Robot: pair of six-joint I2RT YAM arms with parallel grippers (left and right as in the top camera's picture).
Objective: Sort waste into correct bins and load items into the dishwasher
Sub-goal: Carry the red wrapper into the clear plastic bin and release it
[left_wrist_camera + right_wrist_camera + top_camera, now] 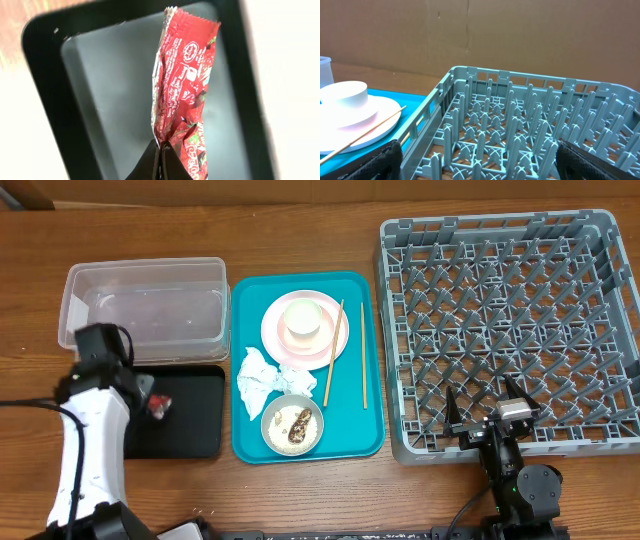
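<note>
My left gripper [161,150] is shut on one end of the red-and-white wrapper [182,85], over the black tray [45,75]. From overhead, the left gripper [150,393] and the wrapper [160,408] sit over the left part of the black tray [195,425]. The clear tub [145,305] stands just behind it. A crumpled napkin [258,375], a grey-white bowl [293,425] with rice and a brown scrap, a pink plate [305,332] carrying a cream cup [303,317], and two chopsticks [333,352] lie on the teal tray. My right gripper [490,418] is open at the front edge of the grey dish rack [510,320].
The teal serving tray [350,420] lies between the bins and the rack. In the right wrist view the rack's pegs [520,135] fill the space between my spread fingers [385,160], with the plate [365,117] to the left. A cardboard wall stands behind the table.
</note>
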